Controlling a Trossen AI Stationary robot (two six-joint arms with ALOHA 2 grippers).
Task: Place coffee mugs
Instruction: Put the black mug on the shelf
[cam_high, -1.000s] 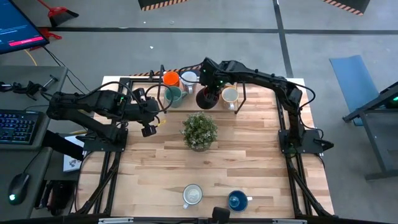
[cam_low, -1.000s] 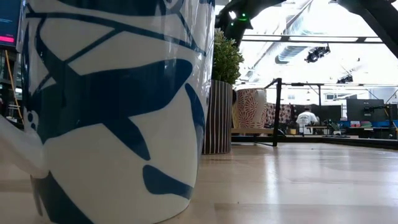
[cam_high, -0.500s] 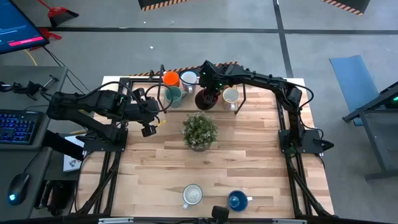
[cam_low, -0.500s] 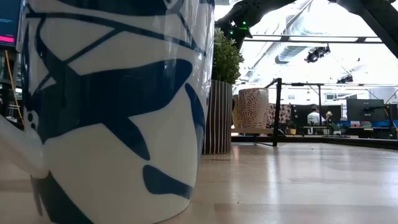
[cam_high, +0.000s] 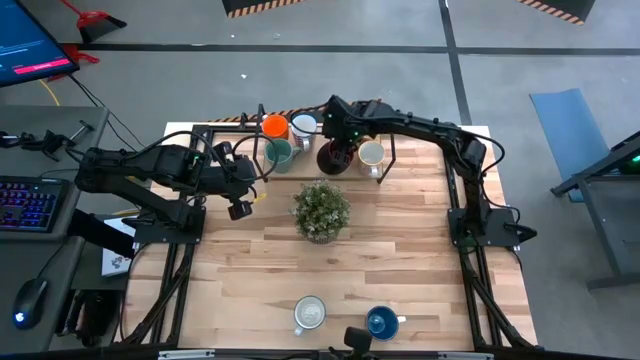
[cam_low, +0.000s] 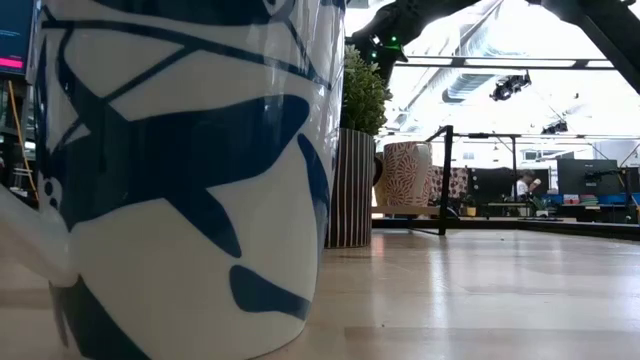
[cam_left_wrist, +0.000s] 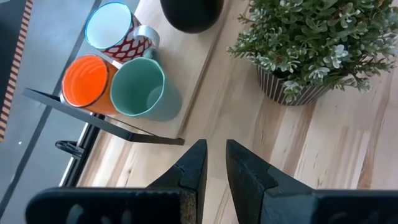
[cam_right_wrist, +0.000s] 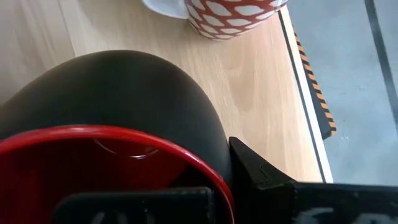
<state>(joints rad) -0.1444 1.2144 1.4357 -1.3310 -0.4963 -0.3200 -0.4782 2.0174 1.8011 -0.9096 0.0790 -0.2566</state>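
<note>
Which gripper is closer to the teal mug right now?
Left. The left gripper hovers empty just beside the teal mug, toward the table's left edge. The right gripper is past it, shut on the dark red mug.

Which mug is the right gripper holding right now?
The dark red mug, black outside, between the teal mug and cream mug; right gripper grips its rim.

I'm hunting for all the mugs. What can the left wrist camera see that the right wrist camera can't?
Only the left wrist view shows the orange mug, the teal mug, the plant and the left gripper, empty, fingers a little apart. Only the right wrist view shows the dark mug's red inside, with the right gripper shut on its rim. Both show the dark mug, the red-and-white patterned mug and the table.
</note>
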